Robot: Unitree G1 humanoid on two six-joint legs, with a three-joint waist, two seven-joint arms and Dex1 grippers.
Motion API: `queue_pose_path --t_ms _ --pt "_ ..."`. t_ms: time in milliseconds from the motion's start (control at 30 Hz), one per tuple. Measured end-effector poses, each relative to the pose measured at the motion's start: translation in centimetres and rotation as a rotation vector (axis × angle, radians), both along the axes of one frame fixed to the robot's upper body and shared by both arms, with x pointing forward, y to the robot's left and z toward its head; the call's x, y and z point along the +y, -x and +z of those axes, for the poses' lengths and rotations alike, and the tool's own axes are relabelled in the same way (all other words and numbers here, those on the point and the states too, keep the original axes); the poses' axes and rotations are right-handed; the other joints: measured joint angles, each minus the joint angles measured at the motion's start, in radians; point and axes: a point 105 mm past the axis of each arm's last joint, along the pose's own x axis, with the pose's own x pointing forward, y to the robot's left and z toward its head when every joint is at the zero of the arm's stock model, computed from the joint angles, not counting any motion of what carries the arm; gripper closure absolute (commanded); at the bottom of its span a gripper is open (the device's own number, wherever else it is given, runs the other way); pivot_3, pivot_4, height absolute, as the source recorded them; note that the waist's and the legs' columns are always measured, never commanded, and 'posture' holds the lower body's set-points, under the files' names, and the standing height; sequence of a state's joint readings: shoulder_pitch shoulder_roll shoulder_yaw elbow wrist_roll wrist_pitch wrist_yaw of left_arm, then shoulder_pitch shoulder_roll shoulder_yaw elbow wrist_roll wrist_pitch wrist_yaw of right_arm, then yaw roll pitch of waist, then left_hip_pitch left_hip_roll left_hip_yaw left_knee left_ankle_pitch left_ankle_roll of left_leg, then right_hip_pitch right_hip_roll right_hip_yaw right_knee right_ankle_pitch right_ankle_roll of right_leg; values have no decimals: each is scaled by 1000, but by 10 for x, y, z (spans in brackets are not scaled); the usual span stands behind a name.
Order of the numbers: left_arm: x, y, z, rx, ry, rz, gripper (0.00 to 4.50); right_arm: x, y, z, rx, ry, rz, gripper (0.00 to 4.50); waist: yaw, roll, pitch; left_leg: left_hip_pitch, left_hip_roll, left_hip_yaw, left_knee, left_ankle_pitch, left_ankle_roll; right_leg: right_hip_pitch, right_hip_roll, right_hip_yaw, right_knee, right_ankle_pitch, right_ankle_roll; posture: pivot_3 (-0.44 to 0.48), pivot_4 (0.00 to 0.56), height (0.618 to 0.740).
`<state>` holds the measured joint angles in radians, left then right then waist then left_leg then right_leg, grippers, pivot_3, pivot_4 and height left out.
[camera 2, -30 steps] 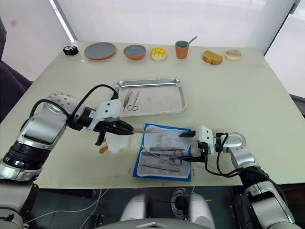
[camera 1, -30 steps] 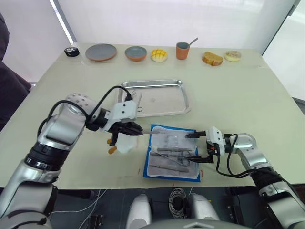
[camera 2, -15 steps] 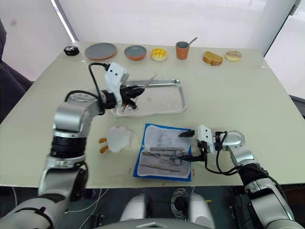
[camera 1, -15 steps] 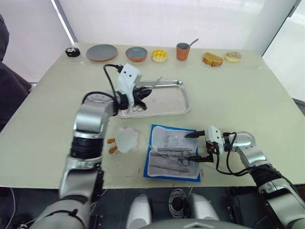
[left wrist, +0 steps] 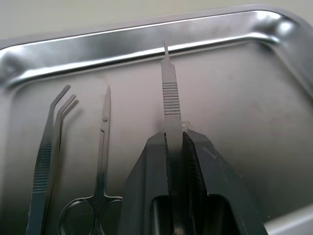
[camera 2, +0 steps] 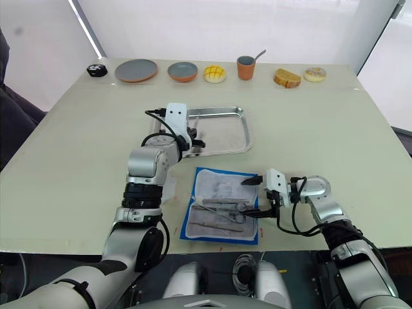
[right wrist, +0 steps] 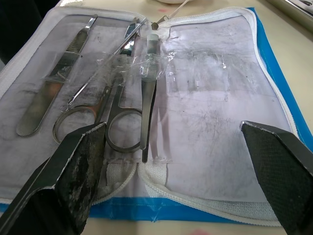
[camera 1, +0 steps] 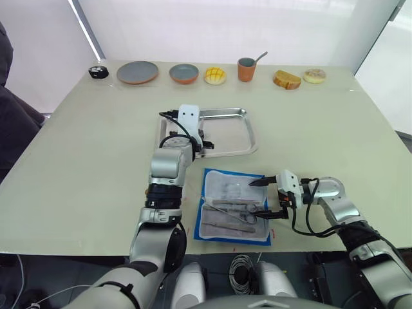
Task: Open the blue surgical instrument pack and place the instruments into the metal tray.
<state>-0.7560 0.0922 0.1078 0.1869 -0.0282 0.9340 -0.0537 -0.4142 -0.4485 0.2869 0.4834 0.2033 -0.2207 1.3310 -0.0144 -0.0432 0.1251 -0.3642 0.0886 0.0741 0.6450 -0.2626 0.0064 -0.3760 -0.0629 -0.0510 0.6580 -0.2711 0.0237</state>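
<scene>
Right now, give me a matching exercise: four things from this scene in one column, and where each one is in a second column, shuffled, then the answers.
Things:
1. scalpel handle
2. scissors
3. blue surgical instrument pack
4. orange cup

Places:
A. at the table's far edge, with a spoon in it
B. lying open between the metal tray and the robot
C. lying flat in the tray beside bent tweezers
D. gripped in the left claw over the tray

Pairs: 1-D, 2-C, 3-B, 4-A
</scene>
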Motion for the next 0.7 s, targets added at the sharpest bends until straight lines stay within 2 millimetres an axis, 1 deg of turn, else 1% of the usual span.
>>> queue_pose_path --t_ms 33,100,300,700 --pt "3 -1 -5 12 -11 23 4485 0 0 0 0 1 -1 0 0 0 0 0 0 0 0 0 0 0 0 0 0 0 0 0 150 740" --pt "3 -1 -7 22 -9 36 4485 0 0 0 -1 1 -1 0 1 0 0 0 0 0 0 0 0 0 0 0 0 0 0 0 150 740" --pt "2 -1 -8 18 -4 51 4485 0 0 0 -2 1 -2 0 1 0 0 0 0 0 0 0 -1 0 0 0 0 0 0 0 150 740" --pt "7 0 -13 44 17 79 4485 0 0 0 -2 1 -2 0 1 0 0 0 0 0 -1 0 -1 0 -1 -1 0 0 0 0 150 740"
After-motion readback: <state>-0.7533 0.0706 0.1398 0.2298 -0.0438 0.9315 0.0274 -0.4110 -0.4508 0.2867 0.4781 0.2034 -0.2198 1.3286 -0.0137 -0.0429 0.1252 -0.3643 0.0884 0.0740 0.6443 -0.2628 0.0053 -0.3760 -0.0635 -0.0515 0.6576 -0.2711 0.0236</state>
